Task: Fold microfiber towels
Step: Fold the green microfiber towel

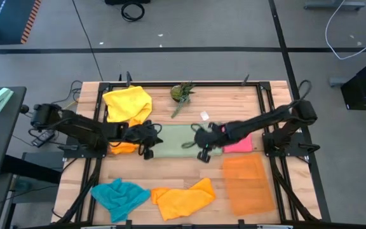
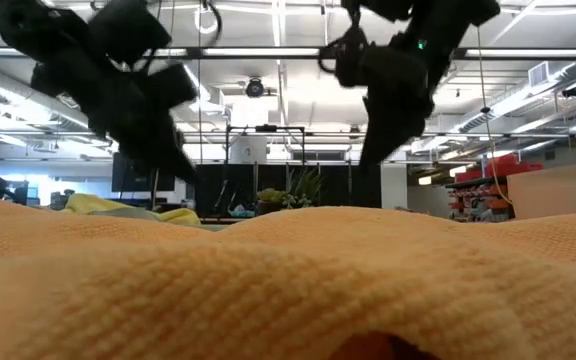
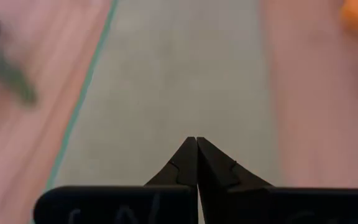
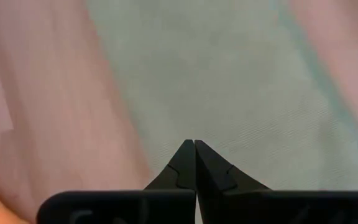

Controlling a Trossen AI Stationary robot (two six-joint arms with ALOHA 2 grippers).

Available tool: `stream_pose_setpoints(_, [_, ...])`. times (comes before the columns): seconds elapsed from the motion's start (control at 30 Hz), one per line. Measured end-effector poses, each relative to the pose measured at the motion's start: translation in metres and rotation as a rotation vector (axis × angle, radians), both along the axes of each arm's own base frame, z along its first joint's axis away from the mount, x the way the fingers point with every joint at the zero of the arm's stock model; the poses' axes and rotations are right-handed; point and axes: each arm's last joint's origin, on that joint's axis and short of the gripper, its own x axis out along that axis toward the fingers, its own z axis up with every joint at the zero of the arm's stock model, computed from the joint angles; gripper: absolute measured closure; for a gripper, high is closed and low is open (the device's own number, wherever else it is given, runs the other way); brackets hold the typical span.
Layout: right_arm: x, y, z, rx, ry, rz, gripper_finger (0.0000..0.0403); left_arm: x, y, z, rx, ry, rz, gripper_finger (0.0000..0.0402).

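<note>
A pale green towel (image 1: 176, 141) lies flat as a long strip at the middle of the table. My left gripper (image 1: 149, 146) is shut over its left end, and my right gripper (image 1: 202, 147) is shut over its right part. In both wrist views the towel (image 3: 179, 81) (image 4: 229, 81) spreads out beyond the closed fingertips (image 3: 196, 142) (image 4: 194, 144), with no cloth showing between them. A yellow towel (image 1: 129, 105) lies crumpled at the far left. A pink towel (image 1: 239, 143) lies under my right arm. Teal (image 1: 119, 196) and orange (image 1: 183, 197) towels lie crumpled near the front edge. My left gripper is shut just over the pale green towel's left end; I cannot tell whether it touches the cloth. My right gripper is shut over the towel's right part, pointing steeply down; I cannot tell whether it touches the cloth either.
A translucent orange mat (image 1: 248, 183) lies flat at the near right. A small green plant (image 1: 183, 94) stands at the far middle, with a small white scrap (image 1: 204, 116) beside it. A bit of orange cloth (image 1: 124, 148) shows under my left arm. The orange towel (image 2: 288, 290) fills the low view's foreground.
</note>
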Motion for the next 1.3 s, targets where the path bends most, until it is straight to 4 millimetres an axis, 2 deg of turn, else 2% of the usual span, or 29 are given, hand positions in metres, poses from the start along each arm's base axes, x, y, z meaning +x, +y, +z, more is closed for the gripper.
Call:
stream_pose_setpoints(0.1, [0.005,0.005,-0.028,0.023,0.089,-0.035,0.04,0.004,0.008,-0.013,-0.042,0.052,-0.005,0.0391])
stream_pose_setpoints(0.2, [0.01,-0.001,-0.054,0.042,0.178,-0.056,0.0401,0.004,0.009,-0.032,-0.075,0.148,0.002,0.0394])
stream_pose_setpoints(0.33, [0.015,-0.024,-0.064,0.044,0.207,-0.111,0.0401,0.008,-0.002,-0.044,-0.16,0.185,-0.022,0.0394])
stream_pose_setpoints(0.5, [0.009,-0.07,-0.052,-0.023,0.203,-0.173,0.0401,0.009,-0.035,-0.044,-0.241,0.163,-0.121,0.0394])
stream_pose_setpoints(0.63, [0.0,-0.109,-0.024,-0.086,0.132,-0.214,0.0401,0.013,-0.059,-0.035,-0.289,0.035,-0.218,0.0394])
stream_pose_setpoints(0.73, [-0.01,-0.121,-0.004,-0.095,0.091,-0.229,0.0401,0.019,-0.066,-0.022,-0.296,-0.096,-0.256,0.0386])
stream_pose_setpoints(0.83, [-0.013,-0.107,0.018,-0.088,-0.003,-0.217,0.0401,0.019,-0.061,-0.015,-0.25,-0.13,-0.237,0.0392])
stream_pose_setpoints(1.0, [-0.004,-0.053,0.029,-0.057,-0.118,-0.112,0.0401,0.017,-0.041,-0.014,-0.134,-0.094,-0.177,0.0391])
stream_pose_setpoints(1.17, [0.016,-0.008,0.012,-0.013,-0.2,-0.046,0.0401,0.014,-0.019,-0.022,-0.106,-0.003,-0.11,0.039])
stream_pose_setpoints(1.3, [0.029,0.01,-0.013,0.021,-0.2,0.004,0.0401,0.012,-0.013,-0.026,-0.143,0.044,-0.118,0.0395])
